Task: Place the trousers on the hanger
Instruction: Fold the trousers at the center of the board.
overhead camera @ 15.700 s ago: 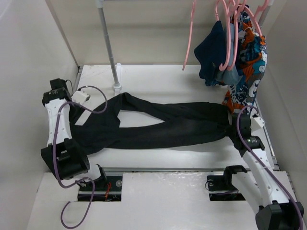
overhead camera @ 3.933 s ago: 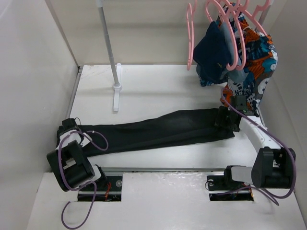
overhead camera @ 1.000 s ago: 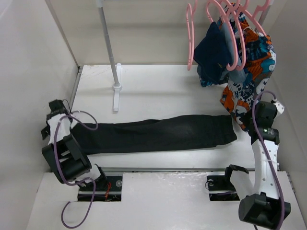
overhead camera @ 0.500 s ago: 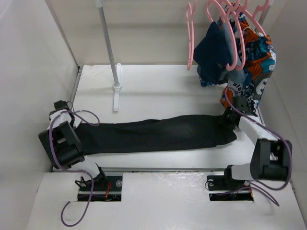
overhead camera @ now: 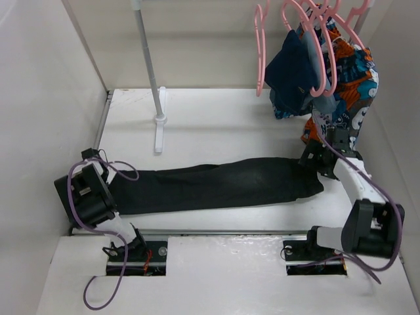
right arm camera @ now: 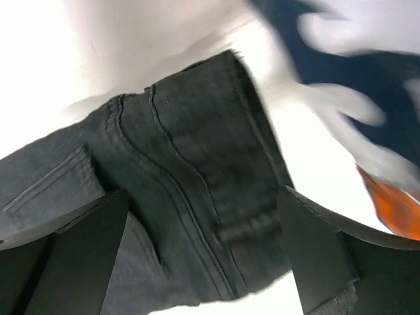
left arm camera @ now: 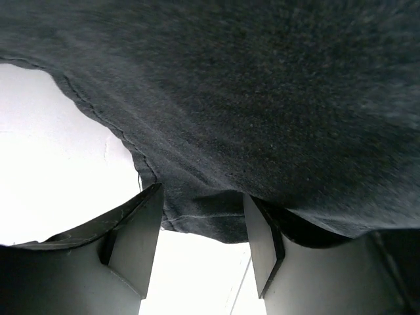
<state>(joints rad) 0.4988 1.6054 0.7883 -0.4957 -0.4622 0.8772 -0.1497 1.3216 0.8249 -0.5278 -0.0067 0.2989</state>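
While trousers [overhead camera: 216,184] lie left-to-right, waist rightward, right gripper [right arm camera: 203,197] gapes; left gripper [left arm camera: 202,197] straddles hem, grip unclear.

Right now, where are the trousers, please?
Top view: the trousers lie across the near half of the table, from left gripper to right gripper.

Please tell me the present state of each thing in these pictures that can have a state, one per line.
trousers: lying flat on the table, legs together, on no hanger.
hanger: hanging at the top, empty.
navy garment: hanging on a pink hanger.
patterned garment: hanging on a pink hanger.
left gripper: jaws apart, trouser hem between them.
right gripper: wide open above the trousers.
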